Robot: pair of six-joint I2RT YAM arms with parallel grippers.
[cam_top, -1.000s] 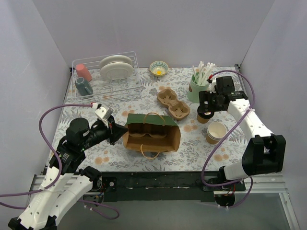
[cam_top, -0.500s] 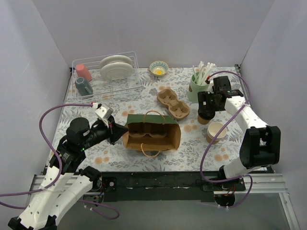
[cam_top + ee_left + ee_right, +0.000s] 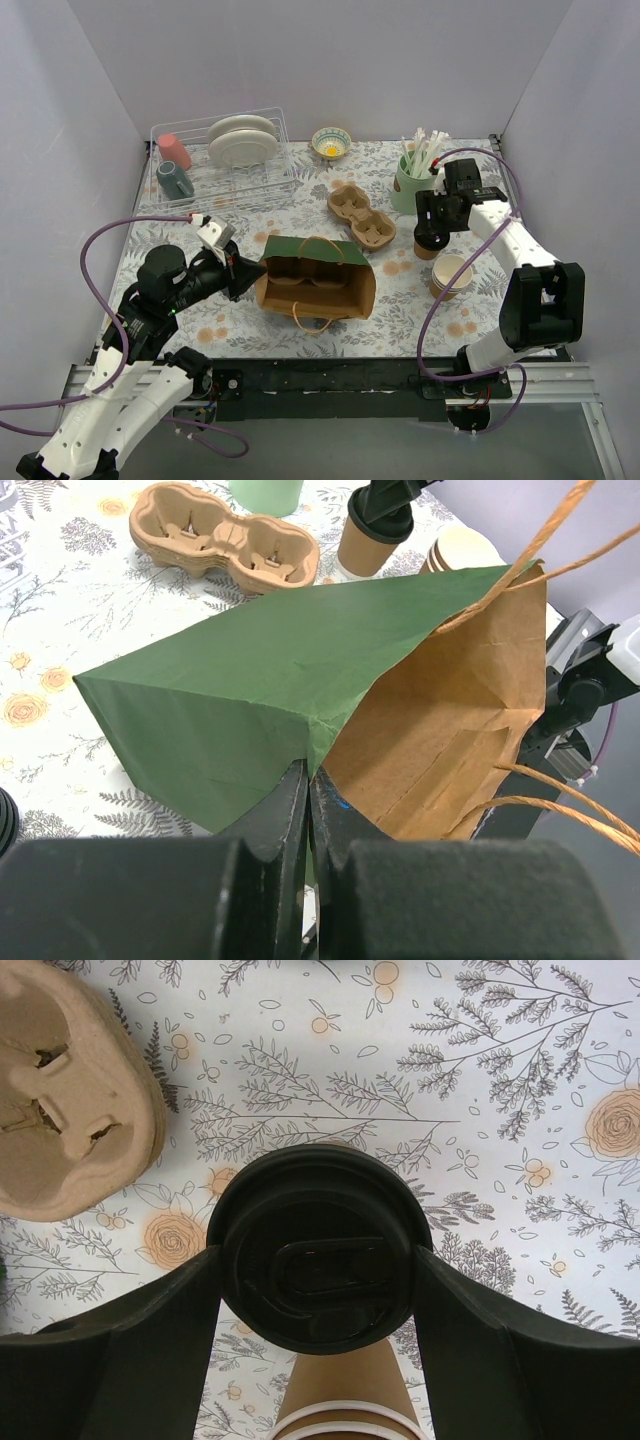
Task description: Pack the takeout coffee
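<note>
The flowered worktop [image 3: 230, 330] carries the paper bag [image 3: 315, 280] on its side near the centre, mouth gaping. At the bag's 9 o'clock the left tool [image 3: 307, 802] is pinched on the rim, probably to keep the mouth open for loading. The moulded carrier [image 3: 361, 216] sits at the bag's 1 o'clock. The takeout coffee [image 3: 318, 1260] stands upright toward the worktop's 3 o'clock, well apart from the bag. The right tool [image 3: 430, 232] sits over it, fingers pressed against opposite sides of the black lid — a grip for lifting it across, I judge.
</note>
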